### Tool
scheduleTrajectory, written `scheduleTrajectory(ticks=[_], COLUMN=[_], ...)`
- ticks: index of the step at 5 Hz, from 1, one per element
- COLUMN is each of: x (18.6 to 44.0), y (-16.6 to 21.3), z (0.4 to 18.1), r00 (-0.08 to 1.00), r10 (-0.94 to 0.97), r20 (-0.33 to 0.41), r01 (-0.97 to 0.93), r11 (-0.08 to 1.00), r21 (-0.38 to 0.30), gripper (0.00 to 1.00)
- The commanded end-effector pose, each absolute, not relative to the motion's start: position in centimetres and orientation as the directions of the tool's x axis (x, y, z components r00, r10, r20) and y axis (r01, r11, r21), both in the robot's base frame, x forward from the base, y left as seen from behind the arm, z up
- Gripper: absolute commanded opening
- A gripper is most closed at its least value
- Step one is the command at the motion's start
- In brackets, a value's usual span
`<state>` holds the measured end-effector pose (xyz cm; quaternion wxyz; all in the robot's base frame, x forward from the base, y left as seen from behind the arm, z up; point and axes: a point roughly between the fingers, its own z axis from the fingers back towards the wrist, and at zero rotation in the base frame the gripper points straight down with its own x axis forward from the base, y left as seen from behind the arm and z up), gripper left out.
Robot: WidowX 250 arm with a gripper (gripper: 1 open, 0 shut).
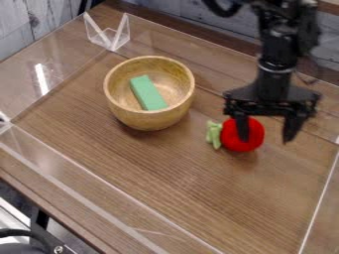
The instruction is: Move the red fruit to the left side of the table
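Observation:
The red fruit (240, 137) lies on the table (159, 169) at the right, its green leafy stem pointing left toward the bowl. My gripper (271, 126) hangs pointing down just above and behind the fruit. It is open, its two dark fingers (251, 125) spread wide with nothing between them. The left finger overlaps the fruit's upper middle in this view; whether it touches the fruit I cannot tell.
A wooden bowl (122, 111) with a green block (146, 93) inside stands left of the fruit, near the table's middle. Clear acrylic walls (79, 203) edge the tabletop. A clear folded stand (106, 32) sits at the back left.

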<state>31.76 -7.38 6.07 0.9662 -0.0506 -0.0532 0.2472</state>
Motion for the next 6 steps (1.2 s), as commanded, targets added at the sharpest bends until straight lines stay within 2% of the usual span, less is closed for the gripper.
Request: scheduleTrajectory(ticks=[1, 3, 4, 5, 6], x=[32.1, 31.7, 32.2, 32.7, 32.5], y=[-6.3, -4.9, -5.6, -6.4, -7.1], z=[5.7, 5.6, 5.8, 7.1, 6.6], r00=[0.838, 0.853, 0.825, 0.801, 0.785], r10=[0.536, 0.510, 0.551, 0.582, 0.603], r20=[0.105, 0.114, 0.123, 0.139, 0.142], r01=[-0.521, -0.494, -0.533, -0.558, -0.576], r11=[0.842, 0.858, 0.833, 0.810, 0.795], r21=[-0.137, -0.140, -0.150, -0.178, -0.190], gripper=[1.00, 1.00, 0.00, 0.00, 0.00])
